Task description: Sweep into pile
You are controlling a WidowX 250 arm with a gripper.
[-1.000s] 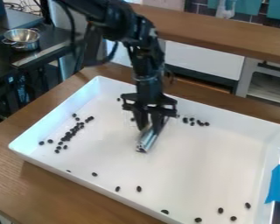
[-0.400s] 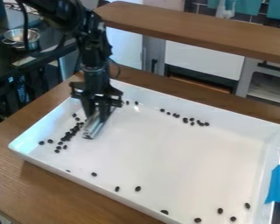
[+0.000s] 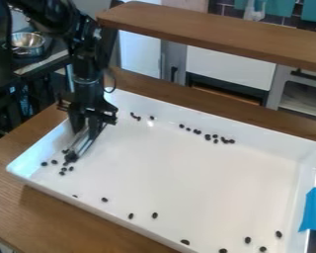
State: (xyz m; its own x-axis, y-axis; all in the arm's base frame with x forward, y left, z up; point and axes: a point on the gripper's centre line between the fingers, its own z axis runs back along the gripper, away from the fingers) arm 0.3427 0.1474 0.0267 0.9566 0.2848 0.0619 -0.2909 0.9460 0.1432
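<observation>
- While its jaws pinch a silvery tool (image 3: 89, 142), the black gripper (image 3: 85, 127) hangs over the left part of the white tray (image 3: 220, 170).
- At the tool's lower end, dark beans (image 3: 70, 158) bunch together, with a few loose ones just beside them.
- Other beans lie in a broken line near the tray's far wall; more are scattered near its front wall.
- Beneath the tray is a wooden counter (image 3: 45, 210); blue material (image 3: 313, 210) touches its right rim.

One cam, up high, lookin' down at a slant, fairly close over the white tray (image 3: 187, 173), facing the wooden ledge (image 3: 207, 34) in the bkgd.
</observation>
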